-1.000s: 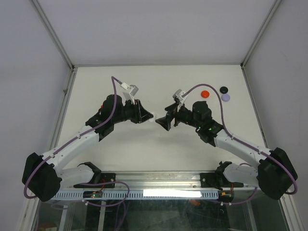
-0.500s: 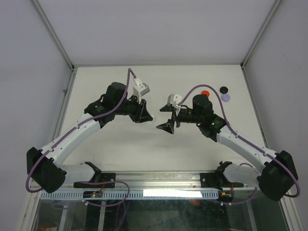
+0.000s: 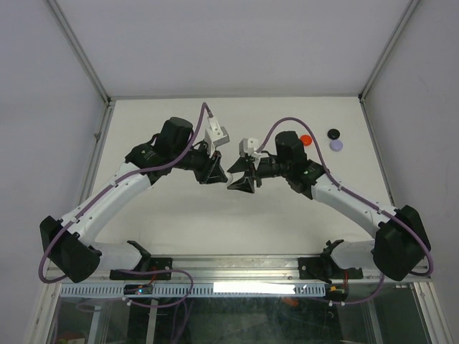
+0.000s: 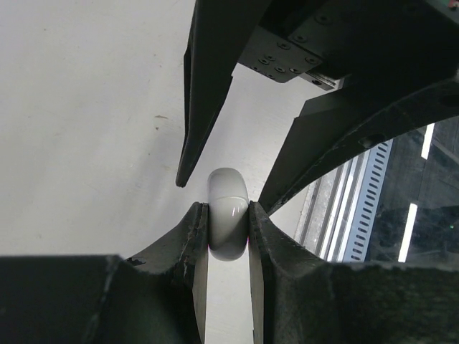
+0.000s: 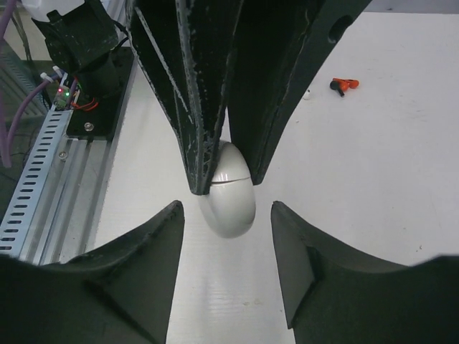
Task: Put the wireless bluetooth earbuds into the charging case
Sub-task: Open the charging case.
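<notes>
While the left end effector (image 4: 228,217) pinched a white, egg-shaped charging case (image 4: 228,233) tightly between its jaws, the right end effector (image 5: 226,213) faced it with its jaws spread. One jaw stood on each side of the case's free end, and a gap showed on both sides. The case sat over the middle of the surface (image 3: 287,115), with a thin seam running across its shell. Three round discs lay on the surface well apart from the case, toward the far right corner. The red disc (image 3: 306,140) was nearest the right arm (image 3: 337,197), the black disc (image 3: 333,133) was beyond it, and the lavender disc (image 3: 336,145) was just beside the black.
</notes>
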Action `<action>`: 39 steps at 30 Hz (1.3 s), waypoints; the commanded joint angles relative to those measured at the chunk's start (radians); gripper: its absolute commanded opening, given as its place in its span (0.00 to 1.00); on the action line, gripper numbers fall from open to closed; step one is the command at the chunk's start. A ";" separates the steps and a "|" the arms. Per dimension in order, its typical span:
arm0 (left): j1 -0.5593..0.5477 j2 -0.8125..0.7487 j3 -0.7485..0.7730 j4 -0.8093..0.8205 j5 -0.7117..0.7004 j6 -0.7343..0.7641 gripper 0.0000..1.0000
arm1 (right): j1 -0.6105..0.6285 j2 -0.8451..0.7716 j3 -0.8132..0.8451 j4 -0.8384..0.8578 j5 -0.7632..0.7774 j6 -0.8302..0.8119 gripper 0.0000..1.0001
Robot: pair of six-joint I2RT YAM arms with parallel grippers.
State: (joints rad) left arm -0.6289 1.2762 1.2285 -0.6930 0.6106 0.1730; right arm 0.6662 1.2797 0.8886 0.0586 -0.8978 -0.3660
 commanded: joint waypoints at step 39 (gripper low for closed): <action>-0.037 -0.393 -0.391 0.579 -0.164 -0.284 0.63 | -0.036 -0.128 -0.297 0.752 0.167 0.575 0.00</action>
State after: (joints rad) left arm -0.6556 0.9604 0.9260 -0.4122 0.4995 0.0422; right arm 0.6315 1.2060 0.6437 0.4740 -0.8467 0.0097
